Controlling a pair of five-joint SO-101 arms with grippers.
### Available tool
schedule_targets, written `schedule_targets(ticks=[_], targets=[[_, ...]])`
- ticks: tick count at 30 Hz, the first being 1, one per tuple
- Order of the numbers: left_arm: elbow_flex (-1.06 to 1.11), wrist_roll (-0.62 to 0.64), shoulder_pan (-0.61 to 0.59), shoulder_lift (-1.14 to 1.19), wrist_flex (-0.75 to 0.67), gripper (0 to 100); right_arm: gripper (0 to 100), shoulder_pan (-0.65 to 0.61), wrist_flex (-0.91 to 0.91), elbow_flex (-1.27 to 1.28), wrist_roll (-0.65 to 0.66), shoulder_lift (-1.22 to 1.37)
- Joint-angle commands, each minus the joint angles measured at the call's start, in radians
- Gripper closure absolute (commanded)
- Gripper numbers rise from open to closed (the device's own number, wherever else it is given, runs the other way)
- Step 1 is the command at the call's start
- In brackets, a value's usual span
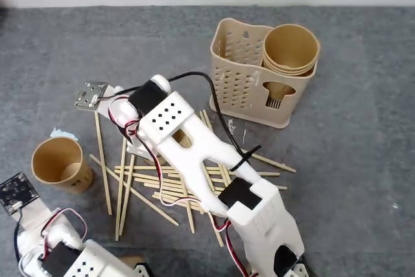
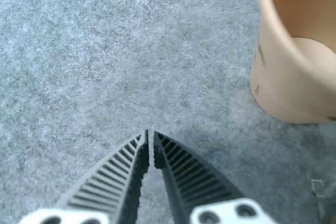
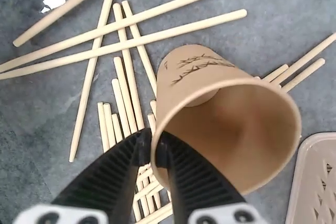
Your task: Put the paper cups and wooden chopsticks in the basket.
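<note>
Paper cup (image 3: pixel 210 77), rim pinched in the right gripper (image 3: pixel 153 139), above chopsticks (image 3: pixel 126 41).

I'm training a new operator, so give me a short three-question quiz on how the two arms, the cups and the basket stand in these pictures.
1. True or false: the right pincer is shut on the rim of a tan paper cup.
2. Where are the stacked tan paper cups relative to the beige perforated plastic basket? A. inside it; B. beside it; C. under it.
3. Fill in: the left pincer is shut on ____.
Key: 1 true; 2 A; 3 nothing.
</note>
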Motion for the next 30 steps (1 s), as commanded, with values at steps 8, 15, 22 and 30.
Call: schedule_targets(ticks=[8,15,22,30], targets=[[-0.007,-0.003,-0.005,-0.017,-0.015,98,99.1,0.065,0.047,-0.028,0.153,-0.364],[-0.007,-0.003,-0.005,-0.017,-0.015,98,99.1,0.200,0.045,-0.028,0.328,-0.611],[-0.007,-0.003,-0.005,-0.017,-0.015,98,99.1,0.418,0.024,-0.028,0.474,-0.754],[-0.007,-0.003,-0.005,-0.017,-0.015,98,99.1,0.684,-0.042,-0.026,0.580,-0.785]])
